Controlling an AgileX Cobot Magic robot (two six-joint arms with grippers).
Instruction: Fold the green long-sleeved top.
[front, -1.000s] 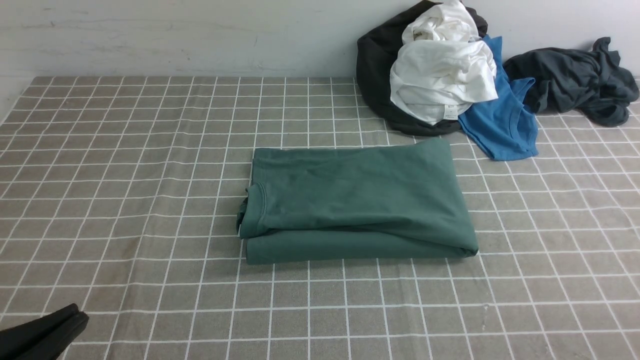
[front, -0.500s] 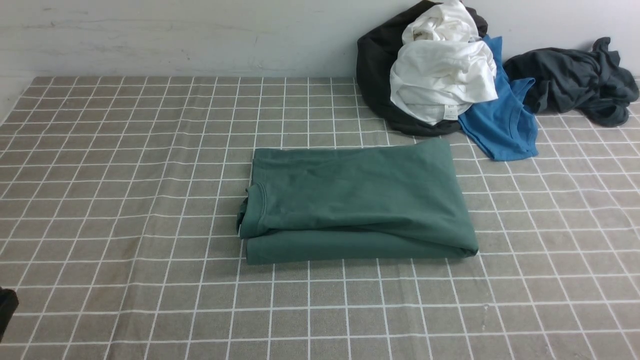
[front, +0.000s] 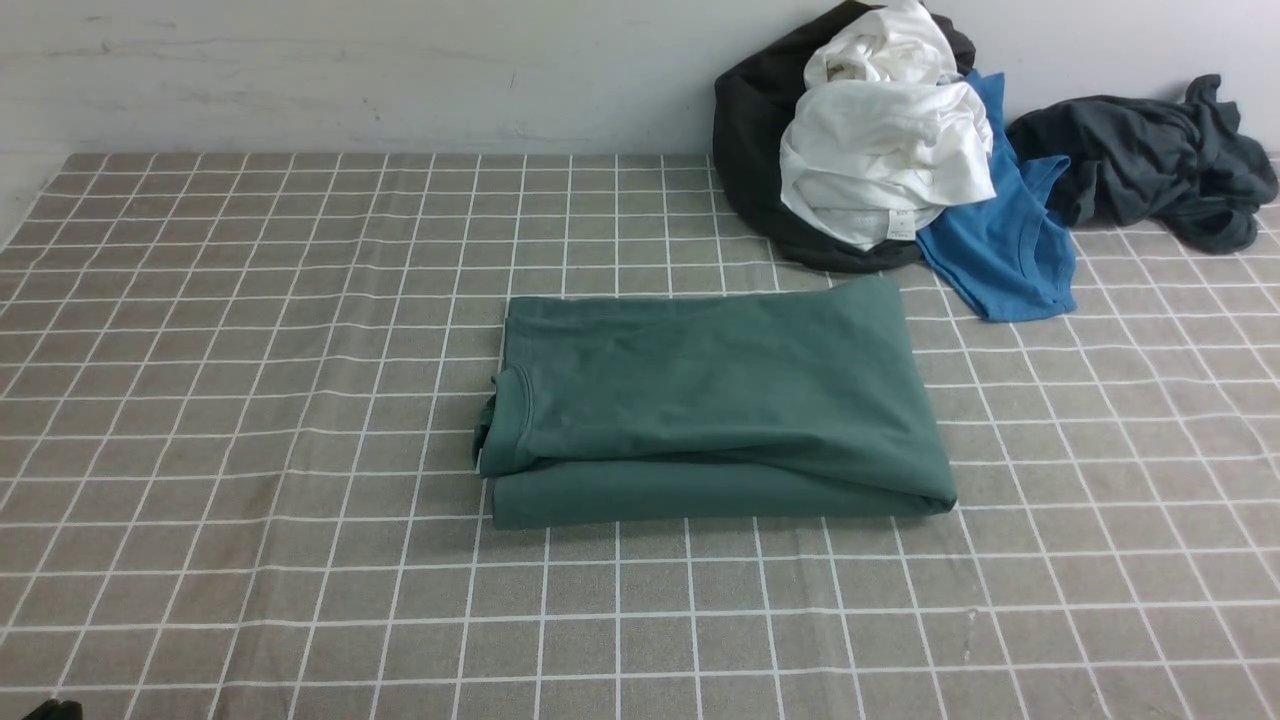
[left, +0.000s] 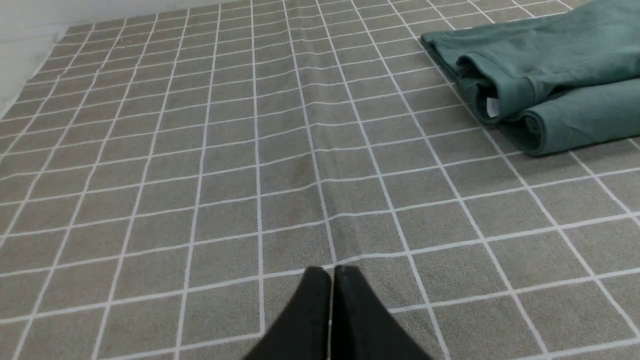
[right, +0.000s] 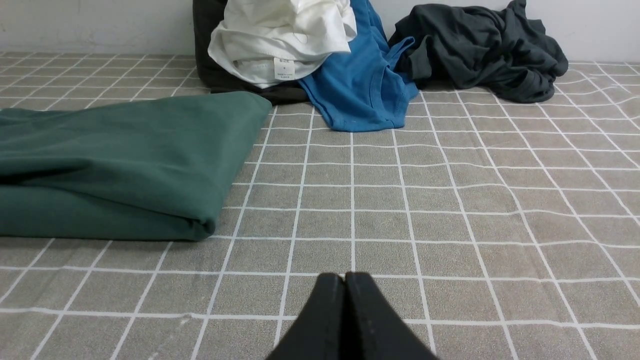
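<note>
From my station, the green long-sleeved top (front: 715, 400) lay folded into a thick rectangle at the middle of the checked tablecloth (front: 250, 350), its collar end toward nine o'clock. At about one o'clock from it sat a heap of a white garment (front: 880, 160) on a black one (front: 750, 130), with a blue shirt (front: 1000, 240) beside it and a dark grey garment (front: 1150, 160) farther right. The left gripper (left: 332, 272) and right gripper (right: 345, 277) both had their jaws pressed together, holding nothing, hovering over bare cloth apart from the top.
</note>
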